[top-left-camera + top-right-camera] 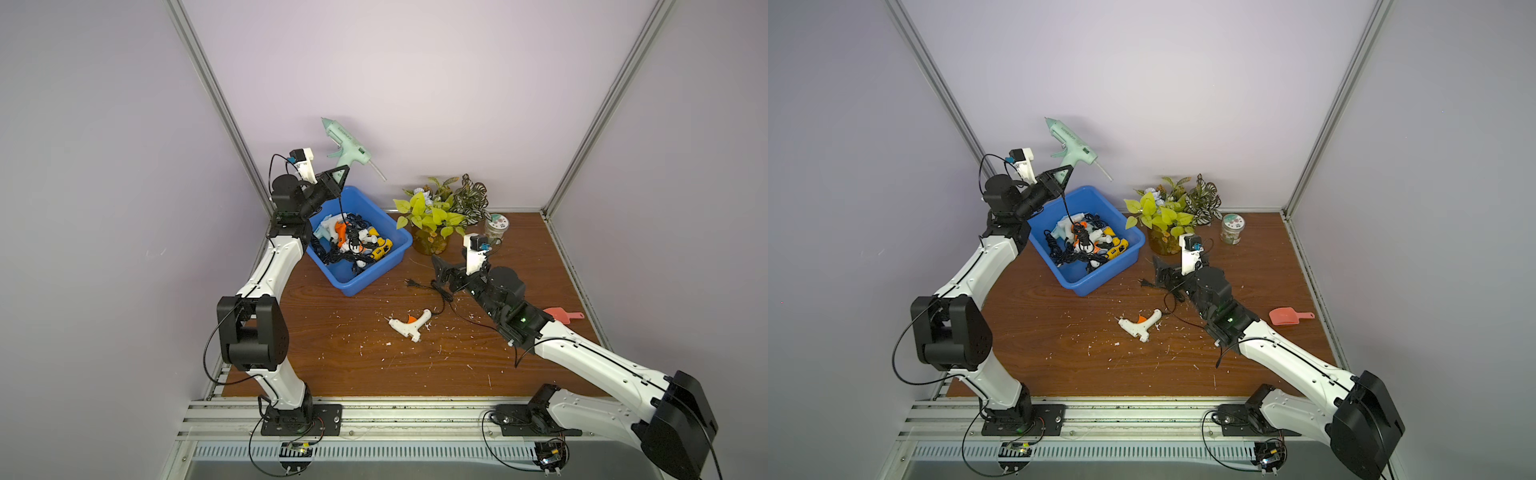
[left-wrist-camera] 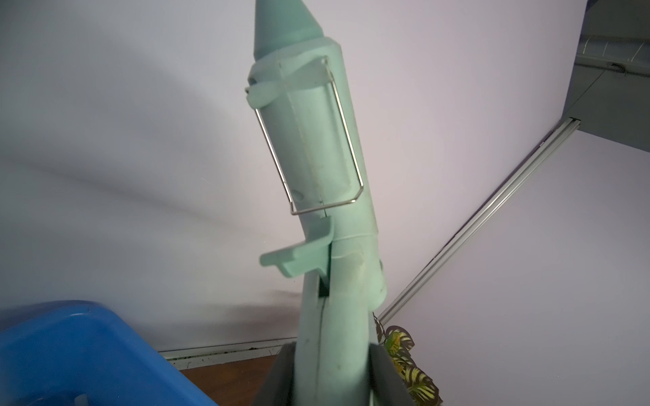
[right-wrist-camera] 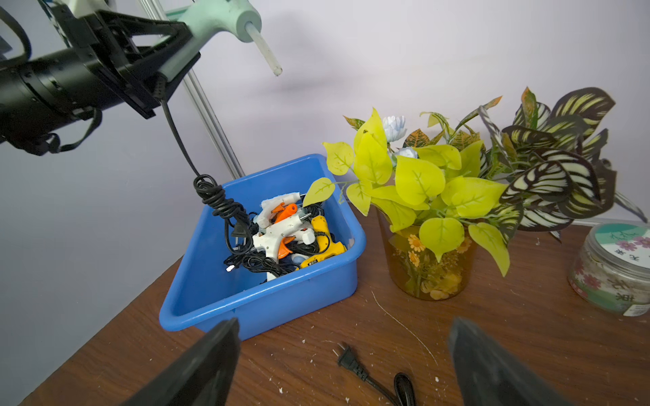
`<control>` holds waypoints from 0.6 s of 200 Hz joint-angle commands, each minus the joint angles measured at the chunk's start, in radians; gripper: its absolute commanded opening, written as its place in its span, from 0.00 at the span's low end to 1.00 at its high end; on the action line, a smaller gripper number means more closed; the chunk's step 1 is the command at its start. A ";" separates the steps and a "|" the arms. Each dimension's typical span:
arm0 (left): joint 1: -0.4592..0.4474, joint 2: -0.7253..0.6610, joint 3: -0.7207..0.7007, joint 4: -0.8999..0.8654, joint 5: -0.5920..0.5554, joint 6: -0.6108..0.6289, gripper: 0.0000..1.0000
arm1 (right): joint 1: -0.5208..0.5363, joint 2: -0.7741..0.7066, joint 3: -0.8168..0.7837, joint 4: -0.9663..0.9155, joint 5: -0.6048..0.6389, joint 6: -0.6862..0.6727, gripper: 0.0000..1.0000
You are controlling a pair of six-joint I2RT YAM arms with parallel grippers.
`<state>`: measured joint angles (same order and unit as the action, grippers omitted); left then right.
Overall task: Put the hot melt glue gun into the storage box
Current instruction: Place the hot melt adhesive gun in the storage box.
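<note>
- Mint-green glue gun, handle clamped in left gripper, hangs high by storage box rim; dropped now, it might miss.
- Dangling cord could snag.
- Right gripper gapes, empty.

The mint-green glue gun is matt plastic with a faint mould seam, and its wire stand is thin, shiny metal. The storage box is smooth, glossy blue plastic. The tabletop shows dark wood grain with a low sheen. The frame rails look like brushed aluminium. The pot is amber and translucent.
</note>
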<state>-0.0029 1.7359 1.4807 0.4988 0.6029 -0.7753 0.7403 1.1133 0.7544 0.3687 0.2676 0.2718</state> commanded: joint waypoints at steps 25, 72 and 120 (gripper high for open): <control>0.001 0.054 -0.044 0.211 -0.024 -0.072 0.00 | 0.005 -0.035 -0.005 -0.004 0.055 0.022 0.99; -0.022 0.093 -0.157 0.270 -0.051 -0.091 0.00 | 0.004 -0.035 -0.008 -0.004 0.046 0.034 1.00; -0.012 0.091 -0.335 0.333 -0.123 -0.134 0.00 | 0.005 -0.033 -0.011 -0.017 0.041 0.040 1.00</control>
<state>-0.0132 1.8420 1.1877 0.7059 0.5217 -0.8841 0.7403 1.1000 0.7437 0.3374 0.3023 0.2974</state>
